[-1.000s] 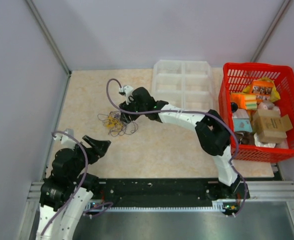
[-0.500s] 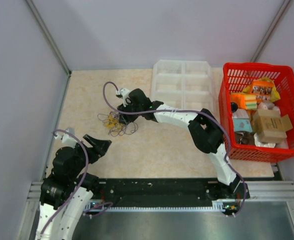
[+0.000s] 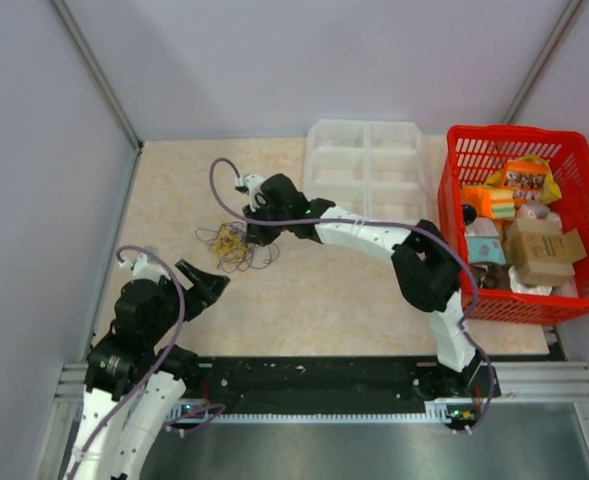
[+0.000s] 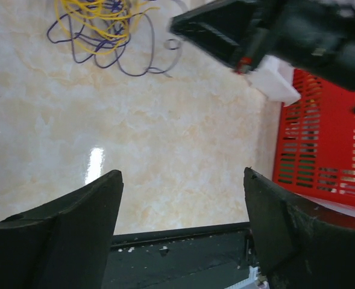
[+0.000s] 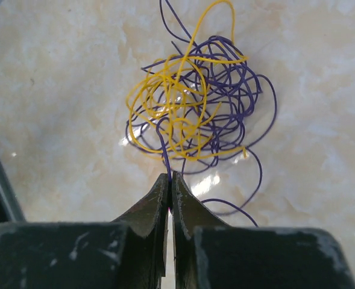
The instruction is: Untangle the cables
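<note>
Clamped shut, the right claw (image 3: 248,236) sat at the right edge of the cables (image 3: 230,246), a small loopy tangle lying on the table (image 3: 324,290) left of centre. The left claw (image 3: 208,284) hung closer to the front edge, short of the tangle and apart from it, so the right arm was much the nearer. Behind the right arm stood a clear divided tray (image 3: 364,160) with nothing visible in it. At the far right a red basket (image 3: 452,190) was packed with boxes and packets.

From the left wrist, the left claw (image 4: 180,180) stood wide apart and held nothing. The cables (image 4: 99,30) lay ahead at the top left, well apart from it, with the right arm reaching in beside them.

From the right wrist, the right claw (image 5: 169,177) was pressed together on a single purple strand (image 5: 164,153) at the tangle's near edge. The rest of the cables (image 5: 195,102), yellow and purple loops with no clear long axis, spread directly ahead of the tips. A pull straight back from the knot would probably draw that strand out.
</note>
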